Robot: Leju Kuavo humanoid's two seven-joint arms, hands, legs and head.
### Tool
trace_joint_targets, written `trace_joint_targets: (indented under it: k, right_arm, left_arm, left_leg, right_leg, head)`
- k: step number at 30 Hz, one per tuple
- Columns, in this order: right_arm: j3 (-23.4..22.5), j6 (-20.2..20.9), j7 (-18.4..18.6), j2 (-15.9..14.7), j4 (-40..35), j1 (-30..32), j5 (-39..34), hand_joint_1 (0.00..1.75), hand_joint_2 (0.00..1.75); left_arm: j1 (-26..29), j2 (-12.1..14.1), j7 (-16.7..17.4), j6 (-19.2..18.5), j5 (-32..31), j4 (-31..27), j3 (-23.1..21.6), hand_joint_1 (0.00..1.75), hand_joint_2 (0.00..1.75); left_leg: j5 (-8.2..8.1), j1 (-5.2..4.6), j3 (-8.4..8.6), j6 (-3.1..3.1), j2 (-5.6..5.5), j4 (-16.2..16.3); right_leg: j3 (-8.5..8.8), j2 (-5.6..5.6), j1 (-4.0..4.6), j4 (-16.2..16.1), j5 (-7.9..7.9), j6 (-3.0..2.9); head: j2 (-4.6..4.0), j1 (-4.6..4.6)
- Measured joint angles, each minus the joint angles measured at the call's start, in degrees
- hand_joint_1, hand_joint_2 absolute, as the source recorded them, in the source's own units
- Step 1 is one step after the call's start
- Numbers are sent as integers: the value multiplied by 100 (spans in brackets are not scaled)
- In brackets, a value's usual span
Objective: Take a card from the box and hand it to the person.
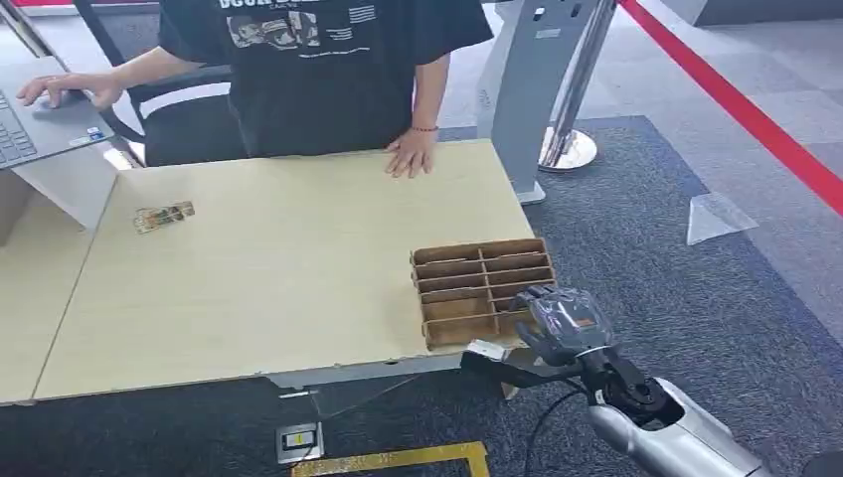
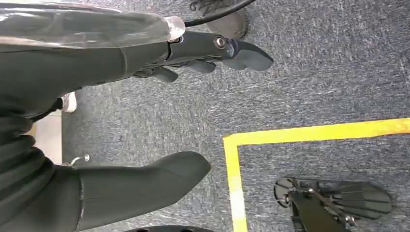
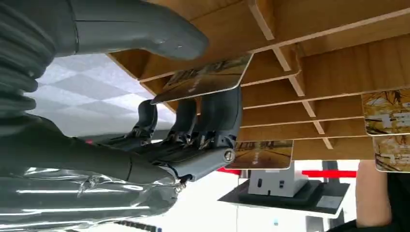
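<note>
Room: office corner, carpeted floor.
Pale wooden rectangular table point(image 1: 258, 278) at centre; dark blue-grey carpet point(image 1: 676, 298) beneath and to the right; red barrier belt point(image 1: 741, 104) far right; grey metal kiosk stand point(image 1: 527, 89) beyond; yellow floor tape point(image 2: 309, 133) near.

Head view evenly lit, bright indoor light from above, no hard shadows; soft shadow under the table point(image 1: 249, 288) edge onto the carpet point(image 1: 696, 298). Slight softness overall, compression blocky, carpet texture smeared. Right arm's silver cover point(image 1: 676, 437) shows mild sheen. Left wrist view dimmer, carpet grainy, plastic wrap point(image 2: 87, 21) on the arm catches white glare; near parts of the left hand point(image 2: 212, 50) soft. Right wrist view high contrast: background behind the box point(image 3: 314, 72) blown out white, wood in warm shade, right hand point(image 3: 193, 125) dark and backlit, wrap glare at the bottom edge, near thumb point(image 3: 140, 29) out of focus.
</note>
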Motion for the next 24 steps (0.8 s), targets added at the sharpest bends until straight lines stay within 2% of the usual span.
trace_joint_targets:
  k: [2,4,6,18,19,24]
  right_arm:
    - [-2,57,0,0,-9,-10,61,101,175]
    - [-2,147,-9,0,-11,-33,136,145,175]
    - [-11,240,-22,0,-31,-67,188,161,175]
    - [-181,905,-120,-140,-579,-135,531,168,175]
    - [-216,990,-155,-164,-673,-135,584,175,175]
    - [-280,1381,-374,-266,-944,-210,634,175,175]
  left_arm:
    - [0,0,0,0,2,0,2,0,175]
    - [0,0,-4,0,7,0,2,0,175]
    - [0,0,-7,0,9,0,0,0,175]
    - [1,-9,-26,-87,-17,0,0,0,175]
    - [2,-11,-26,-96,-17,0,0,0,175]
    - [1,-15,-26,-105,-17,0,0,0,175]
  left_leg:
    - [0,0,0,0,0,0]
    - [0,0,0,0,0,0]
    - [0,0,1,0,0,0]
    - [0,0,1,0,0,1]
    - [0,0,0,0,0,1]
    - [0,0,2,0,1,1]
  right_leg:
    - [0,0,0,0,0,0]
    - [0,0,0,0,0,0]
    - [0,0,0,0,0,0]
    - [0,1,0,-1,0,0]
    - [0,0,0,0,0,0]
    - [0,2,0,0,1,0]
  head:
    - [-2,-2]
    - [-2,-2]
    - [-2,0]
    - [-2,-2]
    - [-2,-2]
    - [-2,-2]
